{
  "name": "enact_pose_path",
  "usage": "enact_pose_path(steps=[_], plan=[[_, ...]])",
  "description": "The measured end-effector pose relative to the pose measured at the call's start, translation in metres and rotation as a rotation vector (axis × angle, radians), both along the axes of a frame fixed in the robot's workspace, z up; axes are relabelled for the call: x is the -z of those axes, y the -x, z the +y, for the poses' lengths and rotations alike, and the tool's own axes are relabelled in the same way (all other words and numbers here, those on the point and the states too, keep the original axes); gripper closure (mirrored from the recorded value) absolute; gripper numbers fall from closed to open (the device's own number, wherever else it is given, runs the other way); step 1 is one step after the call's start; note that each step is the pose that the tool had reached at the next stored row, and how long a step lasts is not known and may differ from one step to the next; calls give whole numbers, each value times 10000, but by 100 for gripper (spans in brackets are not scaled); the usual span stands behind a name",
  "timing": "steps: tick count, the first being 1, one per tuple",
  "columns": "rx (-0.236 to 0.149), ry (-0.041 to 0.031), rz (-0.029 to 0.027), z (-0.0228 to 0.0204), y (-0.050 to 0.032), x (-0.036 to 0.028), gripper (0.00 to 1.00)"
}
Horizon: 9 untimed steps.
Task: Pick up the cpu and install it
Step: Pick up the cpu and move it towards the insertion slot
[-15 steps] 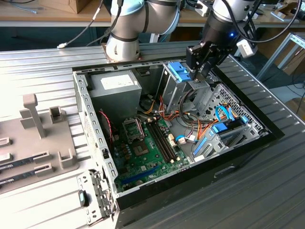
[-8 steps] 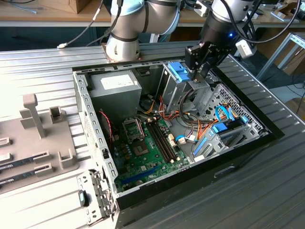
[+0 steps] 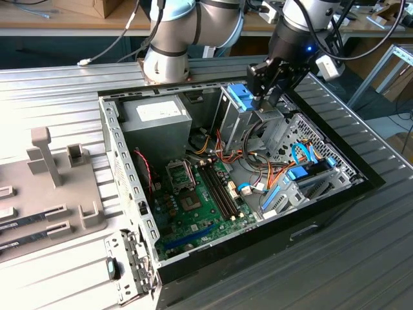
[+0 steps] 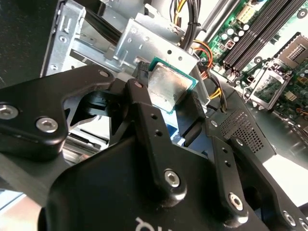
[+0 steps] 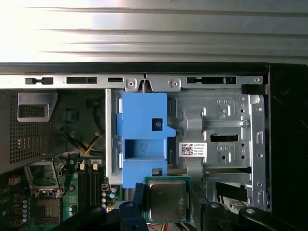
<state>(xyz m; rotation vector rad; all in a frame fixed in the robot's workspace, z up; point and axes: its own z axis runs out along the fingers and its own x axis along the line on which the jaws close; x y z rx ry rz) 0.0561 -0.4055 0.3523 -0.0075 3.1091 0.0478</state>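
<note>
Clamped on cpu (image 4: 167, 86), silvery top up, edges pinched between fingers (image 4: 139, 101) of gripper (image 3: 264, 101). Hanging just above blue drive-bay bracket (image 5: 143, 139), far side of open case (image 3: 115, 161), toward exterior view's right. Well apart from socket (image 3: 179, 173) on motherboard (image 3: 193, 223), nearer and toward exterior view's left.

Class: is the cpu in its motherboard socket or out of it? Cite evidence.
Out. The gripper holds the cpu between its fingers above the drive cage, apart from the motherboard socket.
</note>
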Motion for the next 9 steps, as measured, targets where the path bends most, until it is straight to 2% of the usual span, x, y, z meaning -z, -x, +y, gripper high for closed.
enact_pose_path(steps=[9], plan=[[-1, 0, 0, -5, 69, 0, 53]])
